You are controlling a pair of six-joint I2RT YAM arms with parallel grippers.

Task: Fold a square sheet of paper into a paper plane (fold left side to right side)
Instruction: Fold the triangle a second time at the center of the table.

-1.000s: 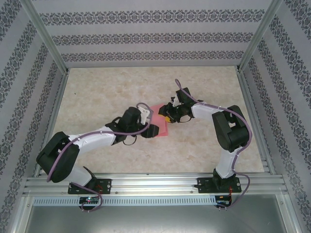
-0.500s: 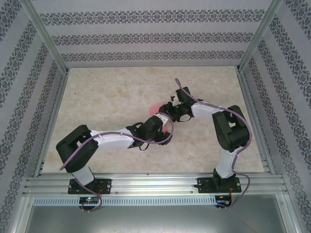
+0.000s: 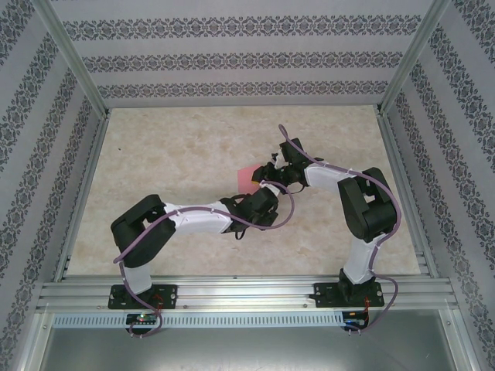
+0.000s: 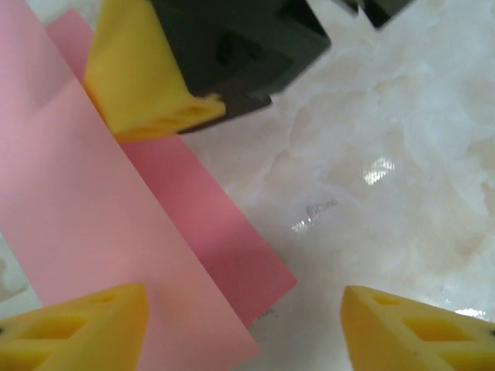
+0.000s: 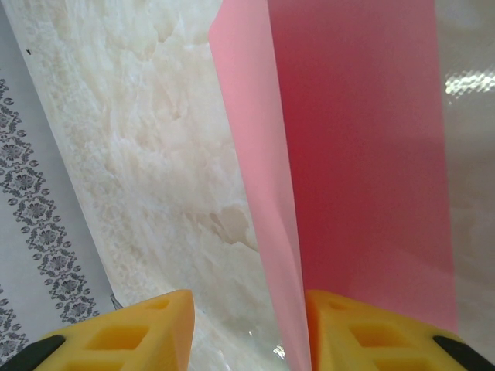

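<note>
Lying on the table (image 4: 402, 154), the pink sheet of paper (image 4: 100, 224) reaches under one finger of the left gripper (image 4: 244, 309). Its corner ends in the gap between those jaws, which stand wide apart and grasp nothing. The right gripper (image 5: 247, 309) is released too (bare table shows between its jaws). The sheet's lifted edge runs along the inner side of one finger, which sits on the paper.

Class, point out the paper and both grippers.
square sheet of paper (image 3: 246, 180), top view, its uncovered pink corner
left gripper (image 4: 244, 313), left wrist view, between its fingertips
right gripper (image 5: 247, 309), right wrist view, between its fingertips
</note>
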